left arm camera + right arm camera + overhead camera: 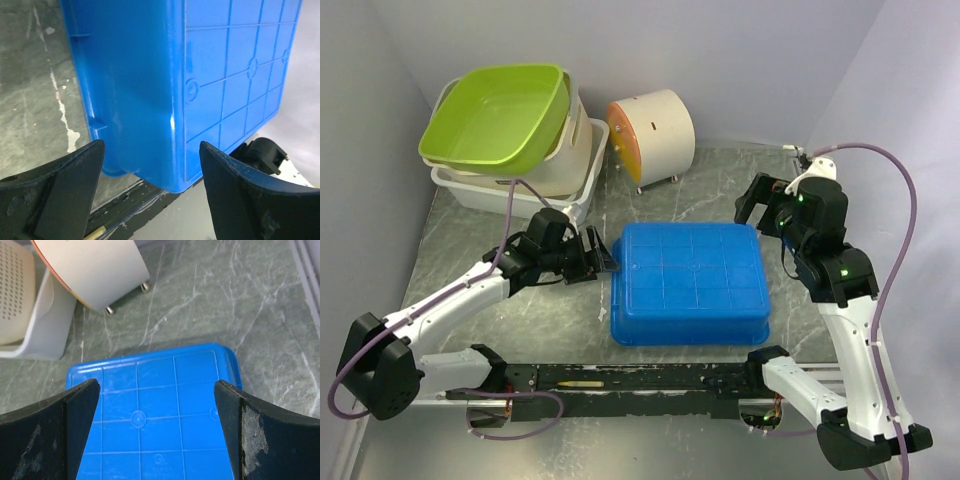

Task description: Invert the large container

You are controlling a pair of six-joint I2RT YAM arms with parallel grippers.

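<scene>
At the far left a green tub [500, 115] is sitting tilted in a stack of white bins [578, 178] at the back corner of the table [710, 190]. In front of them the left arm is reaching in toward the middle, and the left gripper [607, 260] is sitting low, just beside the left wall of the blue container [690, 280]. In its wrist view its jaws are standing wide apart and gripping nothing, with the container's near corner showing in the gap beyond its fingers [60, 192]. The container is lying in the middle of the table with its ribbed, gridded base facing up and its rim down on the surface. Behind it a cream drum [655, 125] with an orange face is resting on small feet, well apart from the container. To the right, the right gripper [760, 205] is hanging above the container's far right corner, its jaws also spread wide and holding nothing, and its wrist camera is looking down on the gridded base between its fingers [75, 410].
</scene>
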